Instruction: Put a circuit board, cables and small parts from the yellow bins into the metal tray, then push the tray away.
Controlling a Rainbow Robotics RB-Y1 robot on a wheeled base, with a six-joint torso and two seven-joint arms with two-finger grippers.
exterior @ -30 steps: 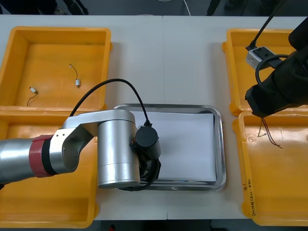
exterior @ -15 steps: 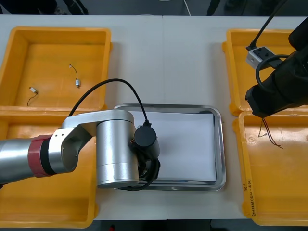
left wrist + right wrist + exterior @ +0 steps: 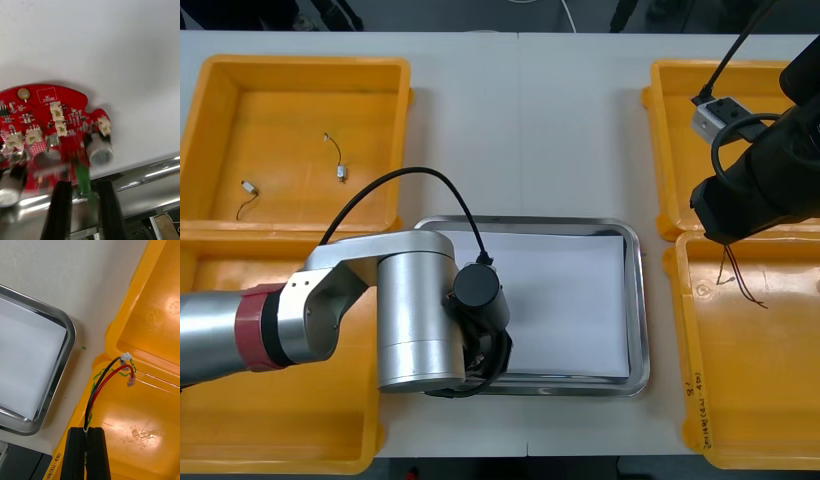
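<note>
Off the right side of the metal tray (image 3: 639, 300), above a yellow bin (image 3: 780, 400): right gripper (image 3: 88, 431), fingers clenched on a red and black cable (image 3: 101, 379). The wires are pinched at one end. The rest runs out past the fingertips with the white plug end free. The cable looks light, thin and limp, and will likely swing and droop. A pinch on the wires themselves seems right.

At the tray's near-left corner: left gripper (image 3: 85, 186), by the circuit board (image 3: 48, 123) over the white inside. Gripping or let go, cannot tell. I judge the board stiff and light with delicate parts, best held by its edges.
</note>
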